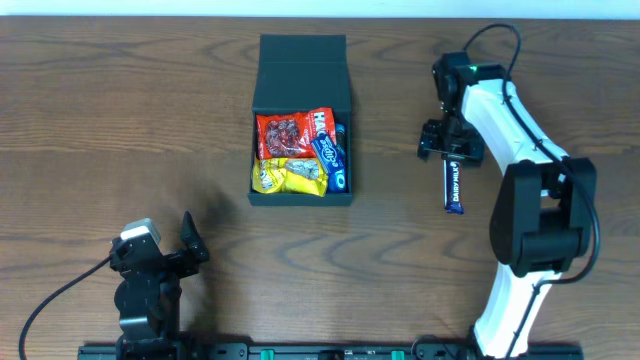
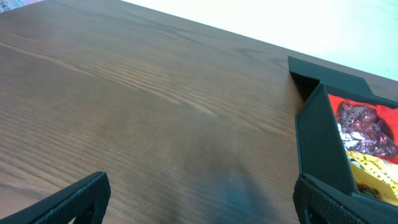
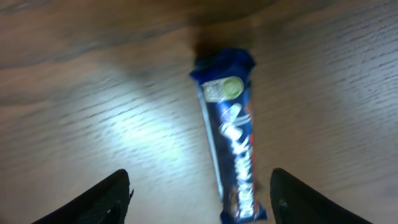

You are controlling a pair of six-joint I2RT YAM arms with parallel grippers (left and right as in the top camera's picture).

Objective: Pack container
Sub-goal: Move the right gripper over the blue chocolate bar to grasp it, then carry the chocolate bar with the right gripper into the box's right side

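The left gripper [image 1: 190, 245] sits left of the container and nearer the robot, low over the desk [image 1: 100, 120] — its jaws stand wide and hold nothing. The container [image 1: 300, 70] lies mid-desk, open, with its lid flap folded back on the far side. Inside are a red packet [image 1: 285, 133], a yellow packet [image 1: 290, 176] nearer the robot, and a blue packet [image 1: 336, 152] along the right wall. Right of the container, well apart, the right gripper [image 1: 452, 152] hangs over the far end of a blue bar [image 1: 454, 188] lying flat on the desk — jaws wide, the bar between them ungripped.
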